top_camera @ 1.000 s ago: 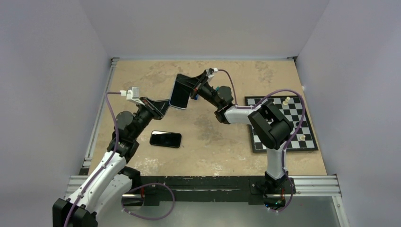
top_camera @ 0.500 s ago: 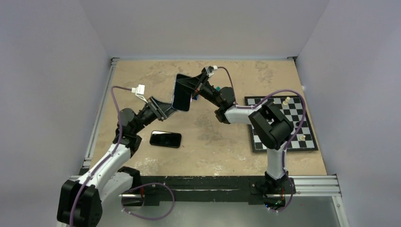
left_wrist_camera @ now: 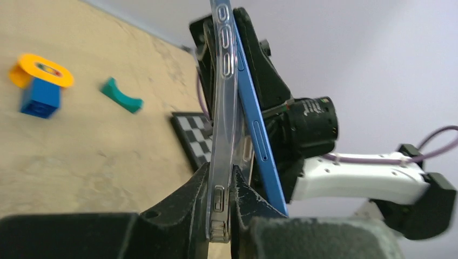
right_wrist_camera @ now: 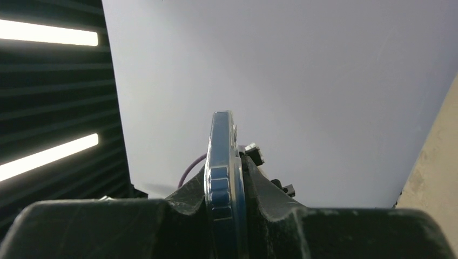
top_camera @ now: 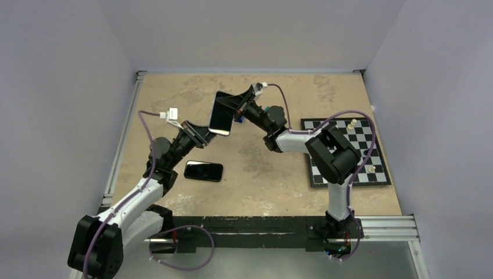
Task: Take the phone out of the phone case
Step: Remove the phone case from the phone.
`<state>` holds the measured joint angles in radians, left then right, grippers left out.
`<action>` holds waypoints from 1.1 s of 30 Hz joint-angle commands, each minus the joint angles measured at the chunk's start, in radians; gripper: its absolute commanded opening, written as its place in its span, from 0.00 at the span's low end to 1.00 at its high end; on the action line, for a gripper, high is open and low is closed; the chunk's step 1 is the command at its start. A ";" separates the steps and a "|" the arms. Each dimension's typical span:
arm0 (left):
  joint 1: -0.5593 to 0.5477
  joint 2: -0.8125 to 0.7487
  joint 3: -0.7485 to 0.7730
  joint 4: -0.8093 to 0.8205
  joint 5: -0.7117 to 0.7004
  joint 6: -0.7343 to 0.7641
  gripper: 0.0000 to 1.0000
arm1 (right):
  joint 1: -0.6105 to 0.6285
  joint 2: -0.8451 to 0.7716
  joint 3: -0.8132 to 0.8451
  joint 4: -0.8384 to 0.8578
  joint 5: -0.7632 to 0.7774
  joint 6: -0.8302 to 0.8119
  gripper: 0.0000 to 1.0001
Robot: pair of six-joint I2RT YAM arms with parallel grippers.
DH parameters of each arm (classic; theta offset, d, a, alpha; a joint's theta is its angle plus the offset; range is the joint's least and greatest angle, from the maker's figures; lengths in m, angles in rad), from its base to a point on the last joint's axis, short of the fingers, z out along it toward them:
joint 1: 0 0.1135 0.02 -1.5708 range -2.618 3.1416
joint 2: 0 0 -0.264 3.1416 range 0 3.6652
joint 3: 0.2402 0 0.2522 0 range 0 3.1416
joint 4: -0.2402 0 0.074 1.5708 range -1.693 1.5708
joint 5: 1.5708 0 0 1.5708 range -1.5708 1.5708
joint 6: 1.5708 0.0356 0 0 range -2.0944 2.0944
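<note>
One phone (top_camera: 220, 116) tilted further left, left gripper (left_wrist_camera: 220, 186) clamping case (left_wrist_camera: 221, 108)

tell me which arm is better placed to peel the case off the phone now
Left, probably. The left claw pinches only the clear case at its edge, where the blue phone already stands away from it. The right claw clamps the far end, so it serves better as the anchor.

Blue phone (left_wrist_camera: 257, 135) midair, one end parted from clear case (left_wrist_camera: 221, 108).
</note>
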<state>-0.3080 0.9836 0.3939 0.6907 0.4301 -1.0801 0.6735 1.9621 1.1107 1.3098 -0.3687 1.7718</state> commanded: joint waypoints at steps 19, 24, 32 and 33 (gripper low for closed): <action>-0.030 -0.293 0.042 -0.753 -0.125 0.180 0.47 | -0.047 -0.077 -0.022 0.227 -0.087 0.126 0.00; -0.028 -0.473 0.032 -0.871 0.044 0.152 0.55 | -0.102 -0.058 -0.070 0.234 -0.170 0.049 0.00; -0.027 -0.585 0.065 -0.823 0.193 -0.010 0.62 | -0.110 -0.091 -0.092 0.103 -0.263 -0.137 0.00; -0.028 -0.578 0.080 -0.812 0.196 -0.028 0.62 | -0.108 -0.100 -0.101 0.099 -0.264 -0.143 0.00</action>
<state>-0.3416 0.4084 0.4274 -0.1299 0.5358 -1.0134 0.5426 1.9522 1.0183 1.3762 -0.5819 1.7130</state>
